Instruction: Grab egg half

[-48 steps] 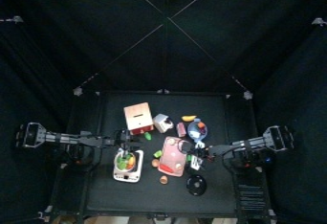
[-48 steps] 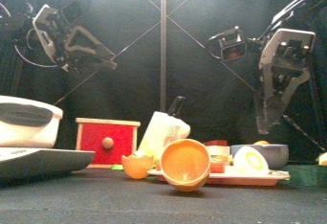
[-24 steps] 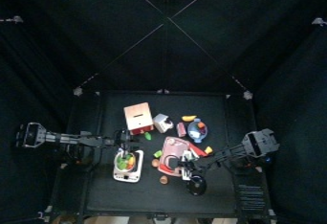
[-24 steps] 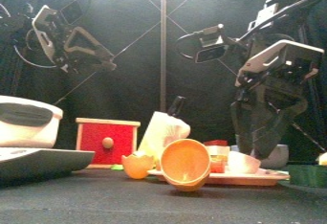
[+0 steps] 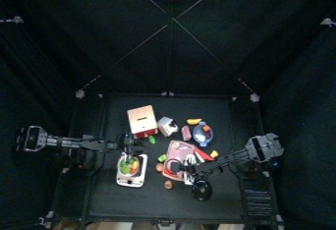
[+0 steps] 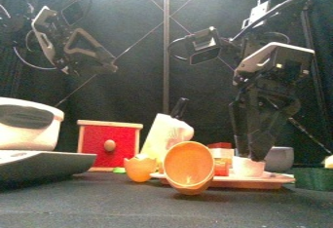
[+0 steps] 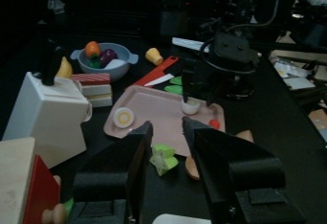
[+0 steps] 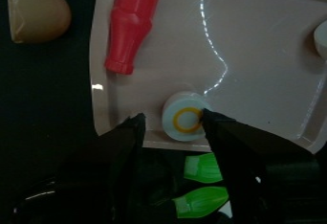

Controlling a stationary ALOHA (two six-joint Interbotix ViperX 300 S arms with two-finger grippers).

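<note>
- One orange bowl [image 6: 189,167] stood tipped on its side nearest the front edge of the table [image 6: 156,208], with one small orange piece [image 6: 139,170] just beside it.
- One pink tray [image 8: 262,65] lay right behind the bowl, and it carried two egg halves, one of them, yolk up, near one corner.
- Two black fingers [image 8: 125,140] of the right gripper [image 8: 177,132] stood spread apart on either side of that egg half; it sat between them, and I could not tell whether either finger touched it.
- One red bottle-shaped piece [image 8: 129,24] lay along the tray's edge, well apart from that egg half, and one tan rounded piece [image 8: 32,10] lay off the tray beyond it.
- Two small green pieces [image 8: 201,185] lay on the table just off the tray's corner, below the right gripper.
- One red box [image 6: 109,143] and one white carton [image 6: 166,137] stood side by side behind the bowl in the front view.
- One blue bowl of fruit [image 7: 103,56] sat farther back, past the tray.
- One left gripper [image 7: 173,166], fingers apart and holding nothing, hung high at the table's left side, probably over the white tray [image 5: 129,171] there, though the overhead view was too small to be certain.
</note>
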